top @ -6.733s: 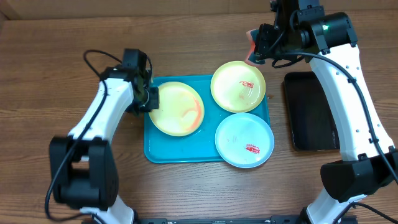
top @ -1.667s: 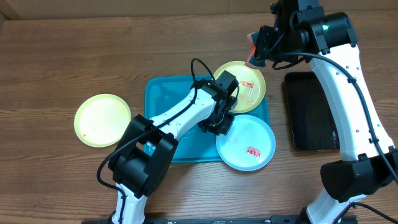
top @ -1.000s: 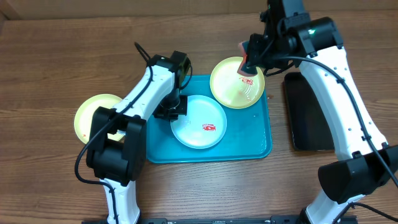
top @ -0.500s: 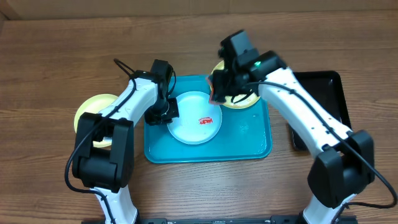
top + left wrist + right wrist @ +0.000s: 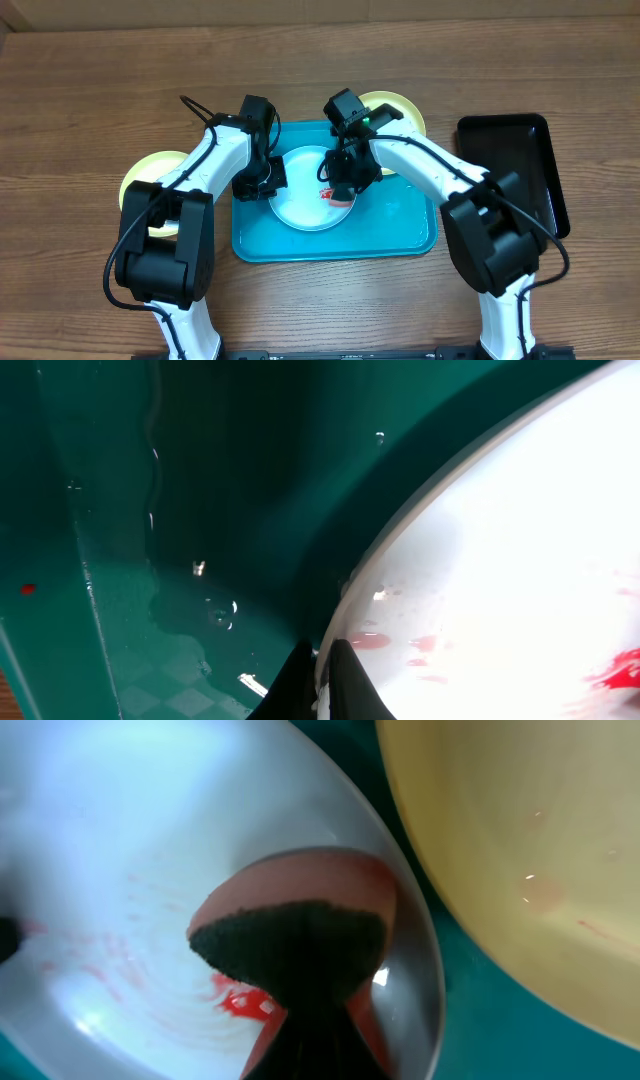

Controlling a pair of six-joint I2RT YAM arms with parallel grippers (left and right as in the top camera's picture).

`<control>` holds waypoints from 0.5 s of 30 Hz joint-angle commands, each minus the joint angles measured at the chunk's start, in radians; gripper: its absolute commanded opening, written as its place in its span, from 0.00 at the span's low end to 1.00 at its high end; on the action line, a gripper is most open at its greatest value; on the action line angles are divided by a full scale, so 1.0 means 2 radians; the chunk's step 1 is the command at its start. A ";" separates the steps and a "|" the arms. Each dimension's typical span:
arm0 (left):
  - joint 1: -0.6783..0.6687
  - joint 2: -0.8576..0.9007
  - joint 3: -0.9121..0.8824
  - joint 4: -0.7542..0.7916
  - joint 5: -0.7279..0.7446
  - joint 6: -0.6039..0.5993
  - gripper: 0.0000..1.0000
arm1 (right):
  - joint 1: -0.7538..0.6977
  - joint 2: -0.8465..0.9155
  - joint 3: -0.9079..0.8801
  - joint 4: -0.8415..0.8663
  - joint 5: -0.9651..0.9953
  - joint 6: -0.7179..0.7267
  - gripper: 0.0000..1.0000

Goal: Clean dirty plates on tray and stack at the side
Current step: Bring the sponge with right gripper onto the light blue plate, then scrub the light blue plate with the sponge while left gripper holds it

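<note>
The light blue plate (image 5: 300, 205) lies in the middle of the turquoise tray (image 5: 400, 225). My left gripper (image 5: 264, 182) is shut on its left rim, and the left wrist view shows the rim (image 5: 400, 560) pinched between the fingers (image 5: 325, 680). My right gripper (image 5: 343, 183) is shut on a pink sponge with a dark face (image 5: 290, 930), pressed on the plate (image 5: 110, 840) at a red smear (image 5: 245, 1003). One yellow-green plate (image 5: 398, 103) sits at the tray's far right corner, partly under my right arm. The other (image 5: 140, 180) lies on the table at the left.
A narrow black tray (image 5: 515, 160) lies on the table at the right. The yellow-green plate (image 5: 520, 840) lies close beside the blue plate. The tray floor (image 5: 150, 510) is wet, with a small red spot at its left.
My left gripper set a yellow-green plate on the table at left and dragged the blue plate to the tray's middle. My right gripper came down with the sponge onto the red smear.
</note>
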 commanded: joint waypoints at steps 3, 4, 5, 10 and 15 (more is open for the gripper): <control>0.006 0.027 -0.019 0.013 -0.022 -0.010 0.04 | 0.001 0.014 -0.010 0.002 -0.001 0.000 0.04; 0.006 0.027 -0.019 0.014 -0.015 -0.003 0.04 | 0.001 0.014 -0.011 0.002 -0.007 0.000 0.04; 0.006 0.027 -0.019 0.015 -0.013 -0.003 0.04 | 0.001 0.014 -0.011 0.002 -0.016 0.000 0.04; 0.006 0.027 -0.019 0.023 0.015 0.008 0.04 | 0.028 0.014 -0.011 0.020 -0.067 0.000 0.04; 0.006 0.027 -0.019 0.023 0.015 0.012 0.04 | 0.039 0.014 -0.011 0.025 -0.064 0.000 0.04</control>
